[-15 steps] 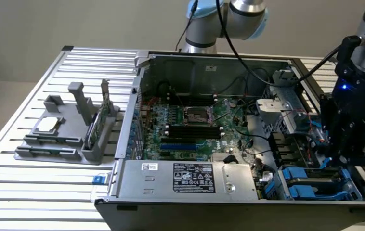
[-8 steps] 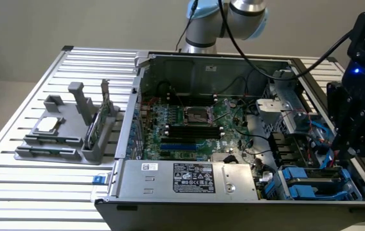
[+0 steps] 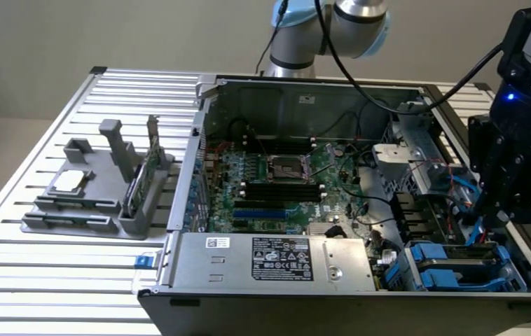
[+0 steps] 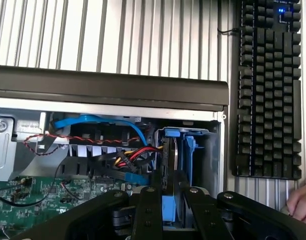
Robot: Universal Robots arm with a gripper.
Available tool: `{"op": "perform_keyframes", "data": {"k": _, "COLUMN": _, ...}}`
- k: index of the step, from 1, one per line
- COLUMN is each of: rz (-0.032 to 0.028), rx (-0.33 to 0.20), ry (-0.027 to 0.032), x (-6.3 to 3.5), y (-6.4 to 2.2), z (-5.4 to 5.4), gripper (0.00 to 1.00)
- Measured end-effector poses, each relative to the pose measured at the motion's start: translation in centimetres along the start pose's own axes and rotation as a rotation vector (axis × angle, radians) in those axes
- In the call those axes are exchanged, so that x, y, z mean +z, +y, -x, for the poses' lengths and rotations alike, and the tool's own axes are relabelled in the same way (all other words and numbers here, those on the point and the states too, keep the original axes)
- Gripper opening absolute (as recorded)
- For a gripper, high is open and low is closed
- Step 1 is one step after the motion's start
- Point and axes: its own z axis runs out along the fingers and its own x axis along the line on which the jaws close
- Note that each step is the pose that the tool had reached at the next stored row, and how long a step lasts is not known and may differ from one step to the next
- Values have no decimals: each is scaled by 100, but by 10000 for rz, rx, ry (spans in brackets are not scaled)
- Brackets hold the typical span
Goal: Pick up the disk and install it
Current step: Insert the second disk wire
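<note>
In the wrist view the disk [image 4: 171, 156] stands edge-on, a thin dark and silver slab with its blue carrier [image 4: 189, 150] beside it. It sits inside the drive bay [image 4: 212, 150] at the corner of the open computer case. My gripper [image 4: 171, 194] is part open around the disk's near end, with a black finger [image 4: 148, 210] on each side of the blue plastic. In the exterior view my gripper [image 3: 501, 213] hangs over the drive bay [image 3: 457, 269] at the case's near corner on the exterior view's right, and its fingertips are hidden behind the case wall and cables.
The case holds a motherboard [image 3: 275, 175], a power supply [image 3: 279, 259] and loose red, black and blue cables [image 4: 128, 157] beside the bay. A grey holder [image 3: 97, 196] with a small silver chip [image 3: 69, 180] and a green card [image 3: 139, 178] stands outside it. Keyboard [image 4: 267, 90] and a person's hand [image 4: 302, 202] lie beyond the case.
</note>
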Motion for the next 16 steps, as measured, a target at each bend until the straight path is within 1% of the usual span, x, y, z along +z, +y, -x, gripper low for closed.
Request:
{"op": "perform_keyframes", "data": {"k": 3, "rz": -50, "rx": -3, "ry": 4, "x": -9, "y": -14, "z": -58, "gripper": 25}}
{"op": "perform_keyframes", "data": {"k": 6, "rz": -81, "rx": -3, "ry": 5, "x": -17, "y": -31, "z": -129, "gripper": 25}}
{"op": "perform_keyframes", "data": {"k": 8, "rz": -84, "rx": -3, "ry": 7, "x": -19, "y": -37, "z": -150, "gripper": 25}}
{"op": "perform_keyframes", "data": {"k": 11, "rz": -84, "rx": -5, "ry": 6, "x": -11, "y": -39, "z": -150, "gripper": 25}}
{"op": "perform_keyframes", "data": {"k": 16, "rz": -84, "rx": -3, "ry": 8, "x": 65, "y": -56, "z": -155, "gripper": 25}}
